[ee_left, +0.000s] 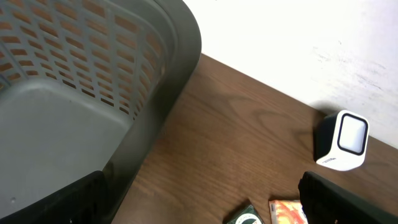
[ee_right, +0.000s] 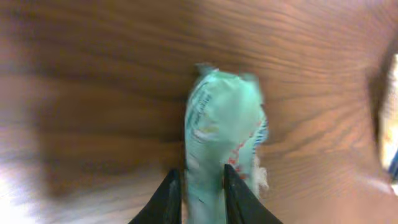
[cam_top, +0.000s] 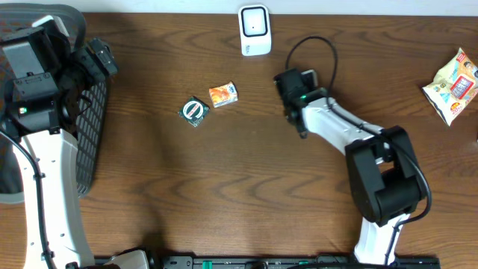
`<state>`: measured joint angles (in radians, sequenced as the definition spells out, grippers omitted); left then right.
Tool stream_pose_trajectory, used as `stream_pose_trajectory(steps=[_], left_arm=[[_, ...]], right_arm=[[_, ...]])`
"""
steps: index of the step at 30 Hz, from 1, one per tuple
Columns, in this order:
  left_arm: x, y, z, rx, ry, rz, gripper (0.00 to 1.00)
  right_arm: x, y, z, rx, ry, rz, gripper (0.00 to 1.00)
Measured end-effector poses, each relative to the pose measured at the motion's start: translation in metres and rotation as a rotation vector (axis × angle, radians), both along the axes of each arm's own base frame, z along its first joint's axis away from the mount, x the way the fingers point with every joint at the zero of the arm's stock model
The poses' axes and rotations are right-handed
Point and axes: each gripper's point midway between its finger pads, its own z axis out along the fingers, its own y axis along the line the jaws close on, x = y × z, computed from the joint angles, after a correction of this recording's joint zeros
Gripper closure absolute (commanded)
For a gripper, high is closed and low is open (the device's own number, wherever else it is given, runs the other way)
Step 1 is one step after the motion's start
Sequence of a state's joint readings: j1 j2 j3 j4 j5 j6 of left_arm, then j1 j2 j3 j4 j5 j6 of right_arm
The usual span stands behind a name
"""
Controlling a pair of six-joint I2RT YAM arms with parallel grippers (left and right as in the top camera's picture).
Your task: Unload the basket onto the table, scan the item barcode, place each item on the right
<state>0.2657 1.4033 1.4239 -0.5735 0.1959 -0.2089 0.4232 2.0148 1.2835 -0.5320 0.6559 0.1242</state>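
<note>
We have the item in hand. The right tool [ee_right: 200, 180] is drawn narrow, its two fingers pinching the lower edge of a teal packet [ee_right: 224, 124]. The packet hangs close over the worktop [cam_top: 224, 187], though the wrist view is blurred and no barcode can be made out. From overhead the packet is hidden under the tool, which sits right of and below the white scanner [cam_top: 254, 30], near it but not up against its window.

So we judge the pick-up done. What is left is presenting the packet to the scanner face. We cannot tell whether a read has registered.

The left tool [ee_left: 199, 186] stands wide and carries nothing, over the edge of the grey basket [ee_left: 155, 74]. An orange packet [cam_top: 223, 94], a square green packet [cam_top: 195, 111] and a snack bag [cam_top: 453, 86] lie on the worktop, none of them in a tool.
</note>
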Motion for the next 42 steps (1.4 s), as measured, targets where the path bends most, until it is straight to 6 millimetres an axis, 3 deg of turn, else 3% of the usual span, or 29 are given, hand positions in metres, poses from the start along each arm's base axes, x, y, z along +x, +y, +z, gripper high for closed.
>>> stream_pose_trajectory(steps=[3, 7, 11, 15, 17, 19, 22, 25, 29, 32, 42], left_arm=[[0.0, 0.0, 0.0, 0.0, 0.0, 0.0, 0.02], [0.0, 0.0, 0.0, 0.0, 0.0, 0.0, 0.02], [0.0, 0.0, 0.0, 0.0, 0.0, 0.0, 0.02], [0.0, 0.0, 0.0, 0.0, 0.0, 0.0, 0.02], [0.0, 0.0, 0.0, 0.0, 0.0, 0.0, 0.02], [0.0, 0.0, 0.0, 0.001, 0.0, 0.0, 0.02], [0.0, 0.0, 0.0, 0.0, 0.0, 0.0, 0.02], [0.0, 0.0, 0.0, 0.0, 0.0, 0.0, 0.02], [0.0, 0.0, 0.0, 0.0, 0.0, 0.0, 0.02], [0.0, 0.0, 0.0, 0.0, 0.0, 0.0, 0.02], [0.0, 0.0, 0.0, 0.0, 0.0, 0.0, 0.02]], right_arm=[[-0.007, 0.03, -0.008, 0.066, 0.039, 0.076, 0.69], [-0.017, 0.073, -0.017, 0.174, 0.084, 0.178, 0.58], [-0.029, 0.097, -0.015, 0.221, 0.129, 0.218, 0.56], [-0.022, 0.099, 0.012, 0.238, 0.153, 0.195, 0.47], [-0.009, 0.093, 0.028, 0.265, 0.13, 0.166, 0.27], [0.013, 0.077, 0.044, 0.312, 0.088, 0.114, 0.2], [0.029, 0.045, 0.048, 0.403, 0.084, 0.045, 0.21], [0.031, 0.008, 0.041, 0.504, 0.128, -0.032, 0.31], [0.028, -0.018, 0.028, 0.628, 0.154, -0.091, 0.34], [0.021, -0.017, 0.013, 0.702, 0.18, -0.085, 0.34], [0.003, 0.004, -0.02, 0.777, 0.217, -0.023, 0.55]])
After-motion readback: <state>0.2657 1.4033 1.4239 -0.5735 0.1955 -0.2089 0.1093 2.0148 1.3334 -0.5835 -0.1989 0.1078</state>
